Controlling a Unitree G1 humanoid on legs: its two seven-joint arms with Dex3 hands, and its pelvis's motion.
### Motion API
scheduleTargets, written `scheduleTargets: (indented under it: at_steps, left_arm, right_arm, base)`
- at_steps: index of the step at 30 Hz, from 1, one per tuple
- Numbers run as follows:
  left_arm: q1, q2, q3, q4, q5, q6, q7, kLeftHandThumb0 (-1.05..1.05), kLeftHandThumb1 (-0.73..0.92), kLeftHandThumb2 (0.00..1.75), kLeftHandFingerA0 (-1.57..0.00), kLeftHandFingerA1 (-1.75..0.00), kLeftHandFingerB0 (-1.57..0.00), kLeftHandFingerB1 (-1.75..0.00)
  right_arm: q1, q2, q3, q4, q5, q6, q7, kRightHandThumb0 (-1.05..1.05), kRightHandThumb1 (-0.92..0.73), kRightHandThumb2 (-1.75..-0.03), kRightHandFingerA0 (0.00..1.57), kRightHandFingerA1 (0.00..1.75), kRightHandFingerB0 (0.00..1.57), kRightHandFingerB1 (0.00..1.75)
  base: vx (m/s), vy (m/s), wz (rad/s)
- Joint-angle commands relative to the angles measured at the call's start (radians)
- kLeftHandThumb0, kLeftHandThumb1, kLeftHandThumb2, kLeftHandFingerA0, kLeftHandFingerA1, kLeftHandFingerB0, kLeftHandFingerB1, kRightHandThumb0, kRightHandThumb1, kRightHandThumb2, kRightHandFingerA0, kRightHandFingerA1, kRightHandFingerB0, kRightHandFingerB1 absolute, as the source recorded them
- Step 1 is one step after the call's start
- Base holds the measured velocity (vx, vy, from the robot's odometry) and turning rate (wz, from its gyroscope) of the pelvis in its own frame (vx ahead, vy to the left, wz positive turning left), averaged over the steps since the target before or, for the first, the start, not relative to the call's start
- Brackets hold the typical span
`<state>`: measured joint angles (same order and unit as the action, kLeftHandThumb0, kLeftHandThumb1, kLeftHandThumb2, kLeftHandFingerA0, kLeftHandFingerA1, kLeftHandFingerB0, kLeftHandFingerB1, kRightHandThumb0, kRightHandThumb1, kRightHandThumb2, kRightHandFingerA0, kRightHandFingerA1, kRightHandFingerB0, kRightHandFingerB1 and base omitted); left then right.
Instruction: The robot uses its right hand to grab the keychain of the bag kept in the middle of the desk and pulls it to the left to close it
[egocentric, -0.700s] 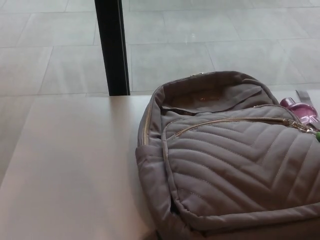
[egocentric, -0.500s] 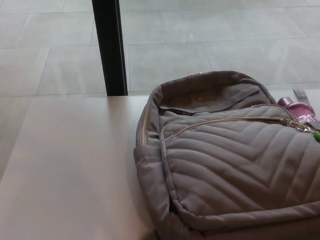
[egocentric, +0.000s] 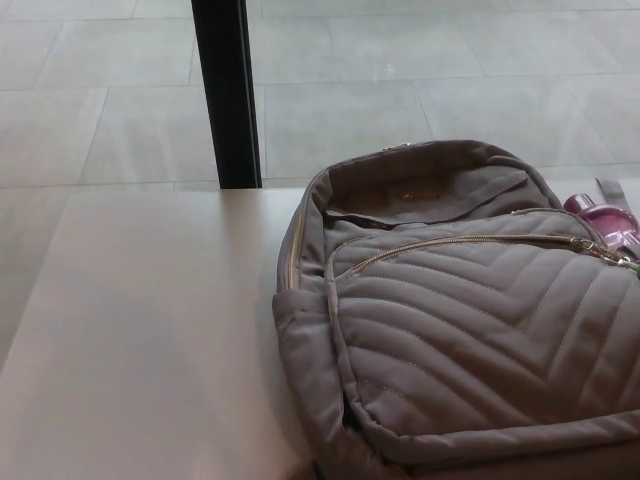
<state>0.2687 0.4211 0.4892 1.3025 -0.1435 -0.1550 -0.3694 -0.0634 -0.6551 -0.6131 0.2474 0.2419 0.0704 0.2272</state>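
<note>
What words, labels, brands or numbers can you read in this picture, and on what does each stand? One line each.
No text can be read.
Bag: no brand or label shows on its quilted front.
Faint reddish mark inside the bag's open top: too blurred to read.
Pink thing, desk, post: no text.

Got the bag (egocentric: 470, 330) lying on the desk's (egocentric: 150, 330) right half. Can spot its zip pull (egocentric: 613, 252) at the front zip's far right end, a small container (egocentric: 600, 214) just behind. Got a post (egocentric: 227, 90) behind the desk, left of the bag.
</note>
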Motion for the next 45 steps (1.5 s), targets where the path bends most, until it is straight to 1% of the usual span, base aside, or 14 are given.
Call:
scheduleTargets:
  at_steps: [1, 4, 5, 10, 12, 13, 17, 18, 20, 21, 28, 35, 36, 45]
  left_arm:
    - [0.004, 0.021, 0.001, 0.0, -0.019, -0.034, -0.024, -0.7, 0.84, 0.65, -0.46, -0.7, -0.21, -0.45]
    - [0.009, 0.022, -0.005, -0.001, -0.014, -0.042, -0.035, -0.72, 0.68, 0.99, -0.42, -0.7, -0.17, -0.54]
    - [0.009, 0.021, -0.008, -0.002, -0.011, -0.043, -0.028, -0.7, 0.85, 0.65, -0.43, -0.68, -0.2, -0.46]
    - [0.006, 0.021, -0.003, 0.004, -0.02, -0.036, -0.028, -0.7, 0.84, 0.65, -0.45, -0.7, -0.22, -0.46]
    - [0.012, 0.021, -0.008, 0.004, -0.014, -0.044, -0.026, -0.74, 0.67, 1.01, -0.47, -0.73, -0.2, -0.55]
    - [0.012, 0.022, -0.004, 0.003, -0.02, -0.04, -0.036, -0.71, 0.84, 0.65, -0.45, -0.72, -0.22, -0.47]
    - [0.016, 0.021, -0.017, 0.005, -0.008, -0.057, -0.033, -0.72, 0.85, 0.65, -0.45, -0.68, -0.22, -0.45]
    - [0.013, 0.022, -0.024, 0.007, 0.0, -0.061, -0.019, -0.74, 0.68, 1.01, -0.47, -0.7, -0.22, -0.54]
    - [0.01, 0.023, -0.022, 0.008, -0.005, -0.056, -0.019, -0.73, 0.67, 1.01, -0.47, -0.7, -0.21, -0.54]
    - [0.012, 0.024, -0.021, 0.007, -0.007, -0.057, -0.023, -0.72, 0.86, 0.65, -0.45, -0.67, -0.23, -0.45]
    - [0.014, 0.029, -0.016, 0.0, -0.016, -0.051, -0.032, -0.73, 0.84, 0.65, -0.46, -0.7, -0.23, -0.47]
    - [0.012, 0.033, -0.024, -0.005, -0.006, -0.064, -0.043, -0.7, 0.87, 0.66, -0.45, -0.67, -0.23, -0.45]
    - [0.003, 0.033, -0.021, -0.002, -0.01, -0.052, -0.039, -0.71, 0.86, 0.65, -0.44, -0.67, -0.23, -0.45]
    - [0.0, 0.033, -0.017, 0.003, -0.017, -0.046, -0.046, -0.73, 0.87, 0.66, -0.43, -0.67, -0.25, -0.44]
  right_arm:
    - [-0.113, -0.086, 0.065, -0.101, 0.028, 0.159, 0.05, -0.65, -0.51, -0.9, 0.15, 0.55, 0.01, 0.21]
    - [-0.118, -0.099, 0.119, -0.13, 0.015, 0.182, 0.084, -0.61, -0.66, -0.59, 0.22, 0.47, 0.0, 0.26]
    - [-0.116, -0.098, 0.149, -0.14, 0.004, 0.186, 0.094, -0.55, -0.63, -0.58, 0.26, 0.49, 0.02, 0.27]
    - [-0.081, -0.088, 0.209, -0.143, -0.024, 0.131, 0.132, -0.53, -0.6, -0.58, 0.31, 0.5, 0.05, 0.26]
    - [-0.06, -0.088, 0.241, -0.128, -0.037, 0.105, 0.158, -0.45, -0.61, -0.58, 0.3, 0.46, 0.05, 0.25]
    - [-0.051, -0.093, 0.269, -0.099, -0.067, 0.054, 0.171, -0.46, -0.62, -0.58, 0.29, 0.45, 0.04, 0.25]
    - [-0.041, -0.106, 0.331, -0.052, -0.126, -0.027, 0.185, -0.53, -0.48, -0.76, 0.29, 0.53, 0.05, 0.31]
    - [-0.058, -0.11, 0.358, 0.004, -0.146, -0.073, 0.198, -0.54, -0.47, -0.76, 0.32, 0.54, 0.08, 0.37]
    - [-0.067, -0.117, 0.378, 0.026, -0.167, -0.101, 0.192, -0.48, -0.6, -0.59, 0.39, 0.47, 0.14, 0.26]
    - [-0.072, -0.119, 0.384, 0.037, -0.173, -0.113, 0.191, -0.49, -0.6, -0.58, 0.41, 0.48, 0.14, 0.26]
    - [-0.132, -0.178, 0.471, 0.156, -0.292, -0.232, 0.151, -0.54, -0.58, -0.57, 0.51, 0.5, 0.19, 0.3]
    - [-0.175, -0.194, 0.523, 0.225, -0.326, -0.309, 0.158, -0.44, -0.61, -0.58, 0.54, 0.88, 0.21, 0.31]
    - [-0.179, -0.195, 0.53, 0.233, -0.332, -0.319, 0.157, -0.32, -0.4, -0.91, 0.59, 0.84, 0.07, 0.47]
    - [-0.205, -0.202, 0.633, 0.274, -0.454, -0.394, 0.104, -0.44, -0.59, -0.59, 0.51, 1.21, 0.17, 0.31]
  base:
    - [0.0, 0.0, 0.0]
    - [0.0, 0.0, 0.0]
    - [0.0, 0.0, 0.0]
    - [0.0, 0.0, 0.0]
    - [0.0, 0.0, 0.0]
    - [0.0, 0.0, 0.0]
    - [0.0, 0.0, 0.0]
    - [0.0, 0.0, 0.0]
    - [0.0, 0.0, 0.0]
    - [0.0, 0.0, 0.0]
    - [0.0, 0.0, 0.0]
    - [0.0, 0.0, 0.0]
    - [0.0, 0.0, 0.0]
    - [0.0, 0.0, 0.0]
